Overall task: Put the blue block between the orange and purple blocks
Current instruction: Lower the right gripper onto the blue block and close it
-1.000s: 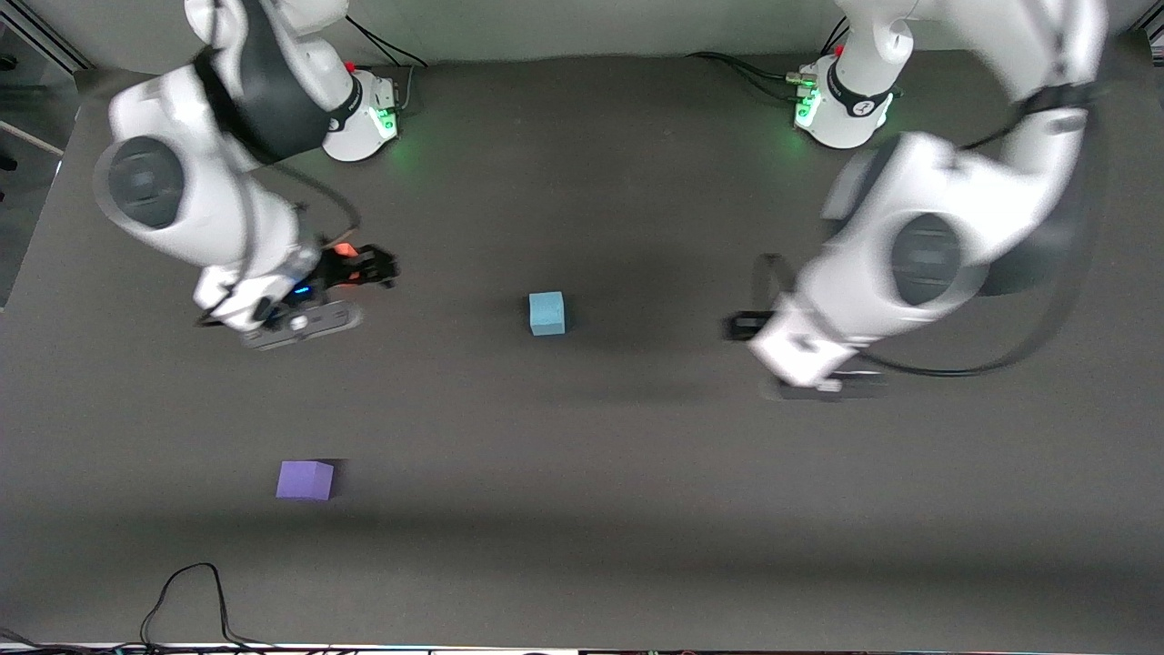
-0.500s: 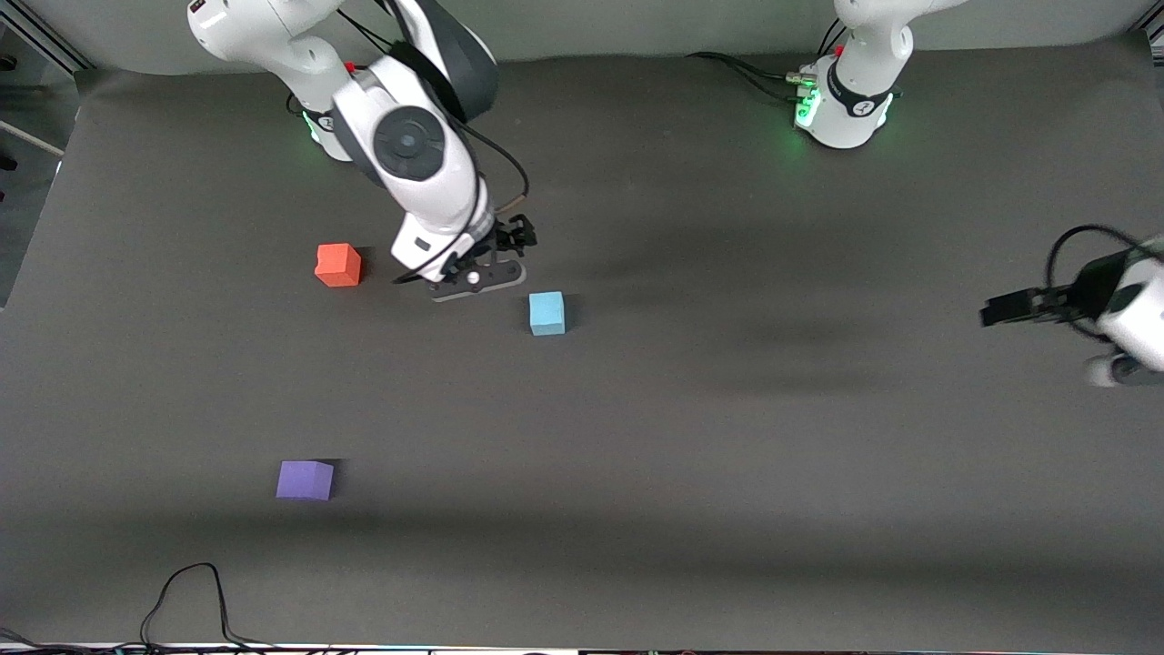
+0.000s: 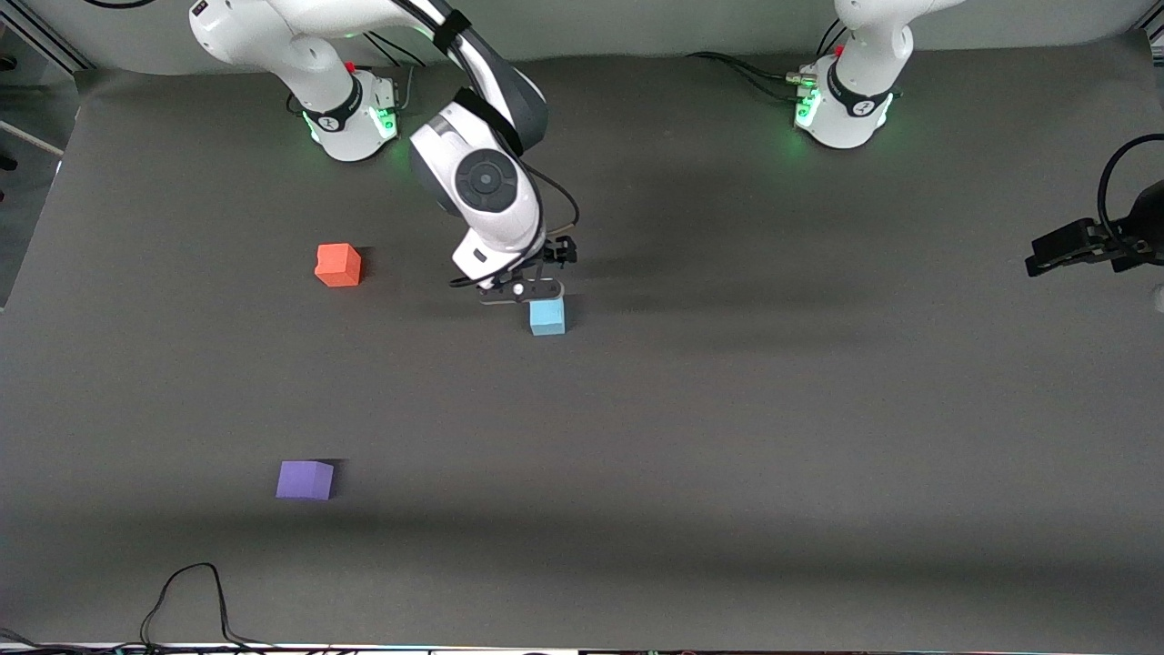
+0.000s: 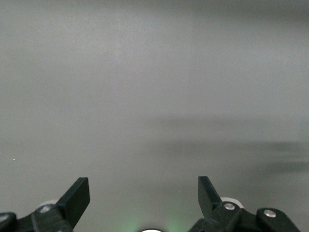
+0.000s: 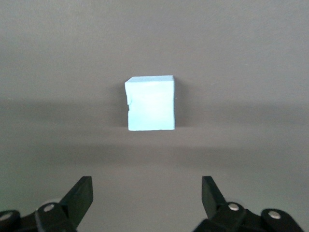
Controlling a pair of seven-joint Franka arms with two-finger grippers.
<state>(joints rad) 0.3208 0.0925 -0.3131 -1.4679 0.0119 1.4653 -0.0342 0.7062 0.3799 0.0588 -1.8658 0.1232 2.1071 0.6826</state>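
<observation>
The blue block (image 3: 546, 315) lies near the table's middle. The orange block (image 3: 337, 265) is toward the right arm's end, and the purple block (image 3: 305, 479) sits much nearer the front camera. My right gripper (image 3: 526, 291) hovers just beside the blue block, on the side toward the robots' bases. Its fingers are open and empty. In the right wrist view the blue block (image 5: 150, 103) lies ahead of the open right gripper (image 5: 147, 193), not between the fingers. My left gripper (image 3: 1046, 255) hangs open at the left arm's end of the table. In the left wrist view the left gripper (image 4: 144, 193) faces only bare mat.
The two arm bases (image 3: 350, 123) (image 3: 841, 105) stand along the table edge farthest from the front camera. A black cable (image 3: 191, 591) loops at the edge nearest that camera, near the purple block.
The right arm has swung from the orange block's place over to the blue block. The left arm has pulled away to its own end of the table. The blocks have not moved.
</observation>
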